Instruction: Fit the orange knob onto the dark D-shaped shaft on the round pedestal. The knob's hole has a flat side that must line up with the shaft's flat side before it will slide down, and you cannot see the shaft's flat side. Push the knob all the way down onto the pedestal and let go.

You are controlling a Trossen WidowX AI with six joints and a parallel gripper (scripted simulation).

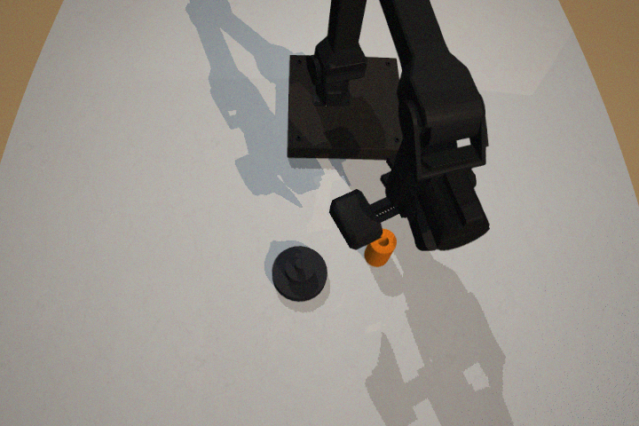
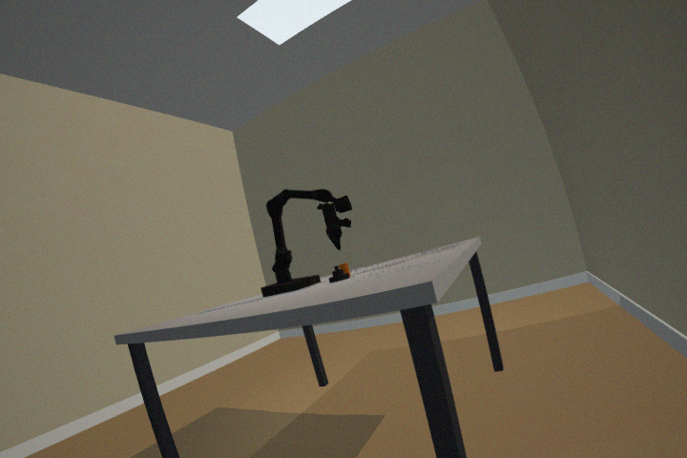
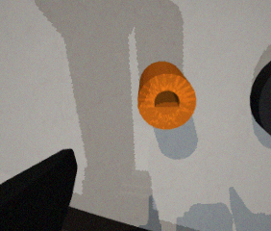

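Orange knob [image 1: 381, 248] upright on grey table [image 1: 129, 201]

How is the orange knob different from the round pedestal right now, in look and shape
The orange knob is bright orange; the round pedestal is near black. The knob is a narrow, upright cylinder with an open hole on top, while the pedestal is a wider, flatter disc with a short shaft rising from its middle. Both stand apart on the table, and the open gripper above holds neither.
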